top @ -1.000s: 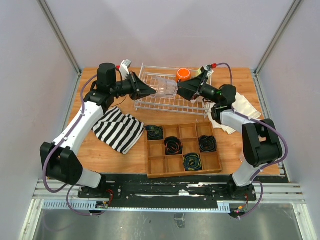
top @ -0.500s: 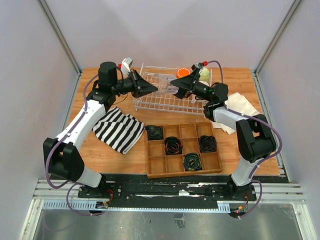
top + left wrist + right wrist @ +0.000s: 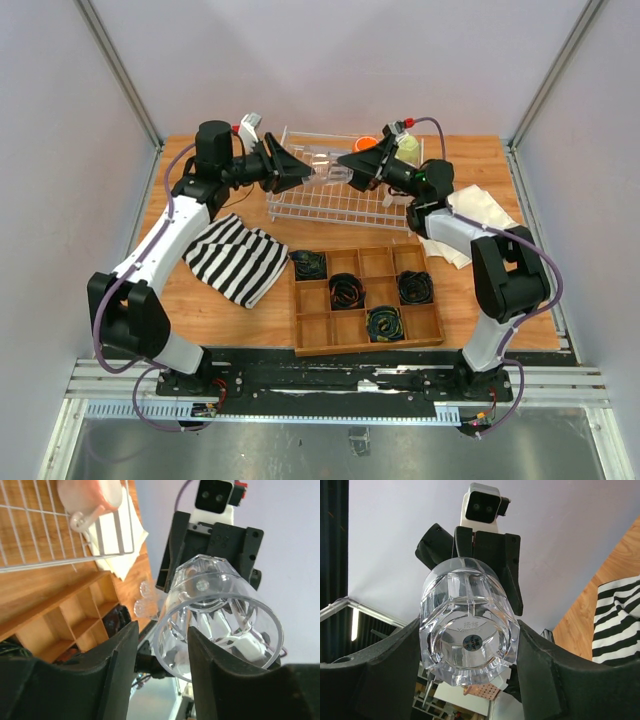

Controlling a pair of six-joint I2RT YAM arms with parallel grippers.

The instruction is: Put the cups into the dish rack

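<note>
Clamps tumbler point(image 3: 326, 170) by its base in right gripper point(image 3: 469, 630), lying sideways in the air over far left part of rack point(image 3: 340, 208). Straddles tumbler's rim wall with left gripper point(image 3: 162, 630), jaws parted, not pinching the glass.

Bright, even light; soft shadows

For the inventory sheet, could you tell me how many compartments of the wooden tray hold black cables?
4 cable coils in the wooden tray: far row, leftmost cell; middle row, second and rightmost cells; near row, third from left. None looks hidden from above.
</note>
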